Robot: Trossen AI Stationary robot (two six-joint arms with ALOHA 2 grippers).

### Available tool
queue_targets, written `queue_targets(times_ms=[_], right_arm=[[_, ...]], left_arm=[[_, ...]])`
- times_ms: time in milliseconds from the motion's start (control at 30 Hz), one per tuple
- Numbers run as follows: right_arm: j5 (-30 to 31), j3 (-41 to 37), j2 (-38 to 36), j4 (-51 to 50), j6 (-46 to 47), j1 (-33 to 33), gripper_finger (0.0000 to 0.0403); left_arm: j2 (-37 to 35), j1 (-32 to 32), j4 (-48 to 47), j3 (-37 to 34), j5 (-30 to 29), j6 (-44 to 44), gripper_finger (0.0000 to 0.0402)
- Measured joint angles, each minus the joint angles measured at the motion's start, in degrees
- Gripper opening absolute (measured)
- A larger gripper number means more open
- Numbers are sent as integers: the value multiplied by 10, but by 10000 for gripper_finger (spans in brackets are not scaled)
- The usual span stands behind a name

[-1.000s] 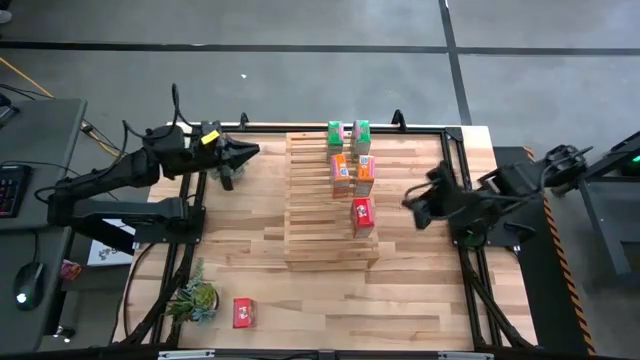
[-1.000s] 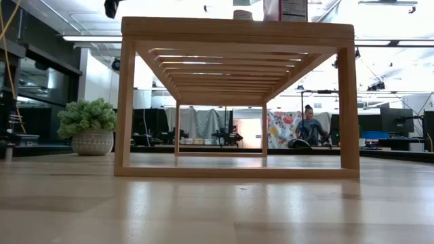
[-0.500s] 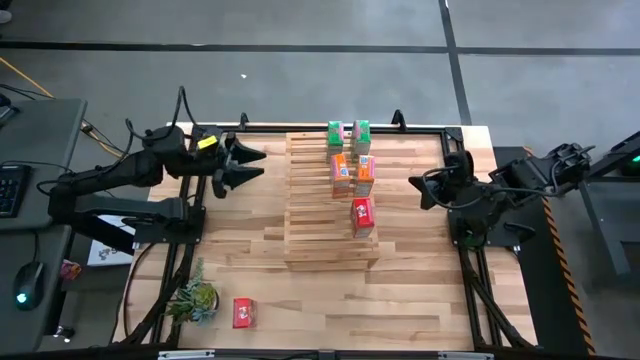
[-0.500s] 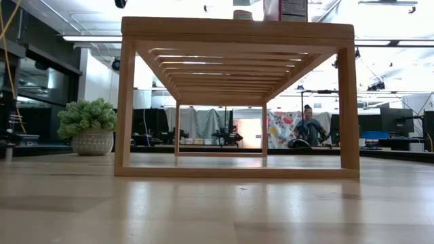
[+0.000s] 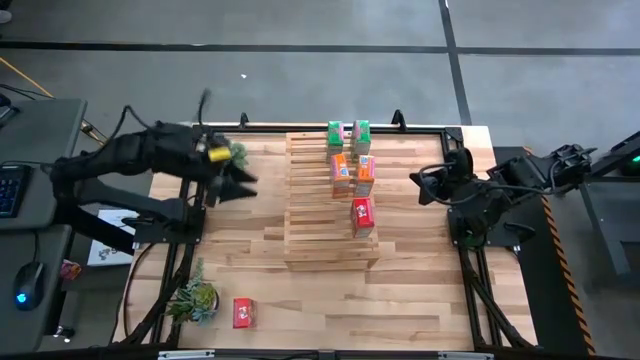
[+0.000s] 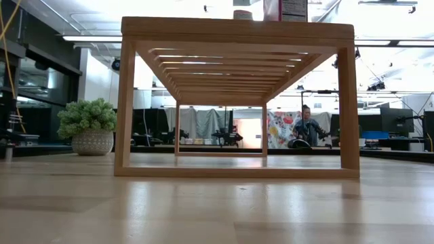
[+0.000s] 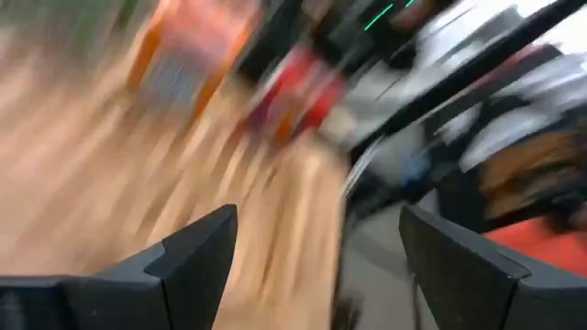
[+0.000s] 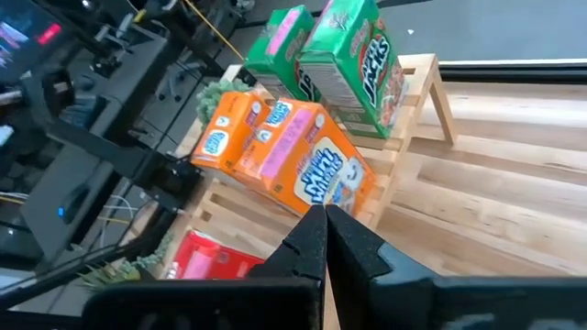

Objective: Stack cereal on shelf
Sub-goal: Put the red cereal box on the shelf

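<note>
The shelf (image 5: pixel 320 225) of pale slats stands mid-table, also in the low view (image 6: pixel 237 30). On its top stand two green cereal boxes (image 5: pixel 348 134), two orange ones (image 5: pixel 353 172) and a red one (image 5: pixel 363 215); the right wrist view shows the green (image 8: pixel 353 55) and orange (image 8: pixel 307 170) boxes. Another red box (image 5: pixel 242 312) lies on the table near the front left. My left gripper (image 5: pixel 235 180) hangs open left of the shelf, nothing between its fingers (image 7: pixel 197 261). My right gripper (image 5: pixel 420 185) hovers shut right of the shelf, pointing at the boxes (image 8: pixel 326 229).
A small potted plant (image 5: pixel 195 298) stands at the front left next to the red box; another (image 6: pixel 88 125) shows by the far left corner (image 5: pixel 238 152). Bare tabletop lies in front of the shelf. A person sits in the room beyond (image 6: pixel 310 129).
My left gripper has opened wide, drawn back from the far edge toward the table's near side, risen a little and rolled. My right gripper, still shut, has swung a little toward the far edge and turned. The boxes have not moved.
</note>
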Motion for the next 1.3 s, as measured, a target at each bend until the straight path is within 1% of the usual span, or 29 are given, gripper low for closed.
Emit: queue_targets(times_ms=[67,167,233,300,400,567,667,767,867,1000,1100,1300], right_arm=[[-1,0,0,-9,0,0,0],[-2,0,0,-24,0,0,0],[-6,0,0,-36,0,0,0],[-13,0,0,-50,0,0,0],[-26,0,0,-73,0,0,0],[-27,0,0,-98,-2,0,0],[-31,0,0,-105,-19,0,0],[-35,0,0,-105,-37,0,0],[-35,0,0,-105,-49,0,0],[-36,0,0,-105,-50,0,0],[-44,0,0,-106,-50,0,0],[-51,0,0,-115,-50,0,0]], left_arm=[[25,-49,-132,44,-61,-53,296],[57,-133,-276,77,-133,-176,296],[78,-196,-330,77,-157,-275,296],[108,-260,-360,77,-178,-372,296],[156,-345,-370,77,-198,-506,296],[241,-461,-351,77,-204,-738,296],[287,-515,-333,77,-204,-872,296],[330,-551,-307,77,-209,-975,296],[363,-556,-285,77,-191,-986,296],[396,-541,-249,77,-191,-985,296],[402,-537,-243,77,-190,-985,296],[412,-538,-242,77,-159,-987,296]])
